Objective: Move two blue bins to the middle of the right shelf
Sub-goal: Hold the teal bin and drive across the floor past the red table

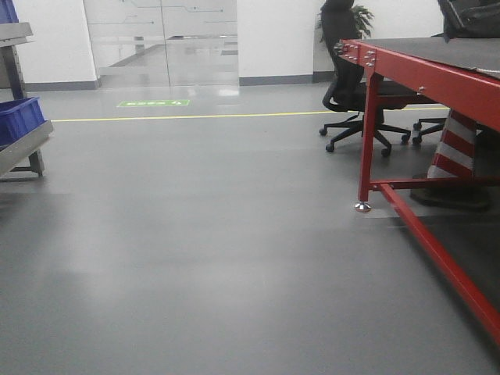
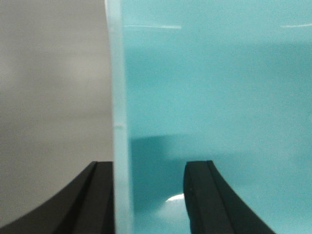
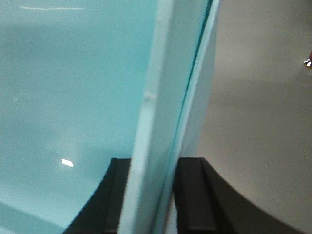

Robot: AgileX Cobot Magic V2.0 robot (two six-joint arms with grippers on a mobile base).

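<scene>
The side wall of a pale blue plastic bin (image 3: 73, 87) is pinched by the right gripper (image 3: 156, 161). The left gripper (image 2: 146, 165) straddles the bin wall (image 2: 219, 97); whether it is clamped cannot be told. A dark blue plastic bin (image 1: 17, 119) is noted on a grey metal shelf (image 1: 23, 144), far left.

Bin (image 1: 17, 119) on shelf (image 1: 23, 147) far left; chair (image 1: 350, 82) behind table (image 1: 437, 66), right.
</scene>
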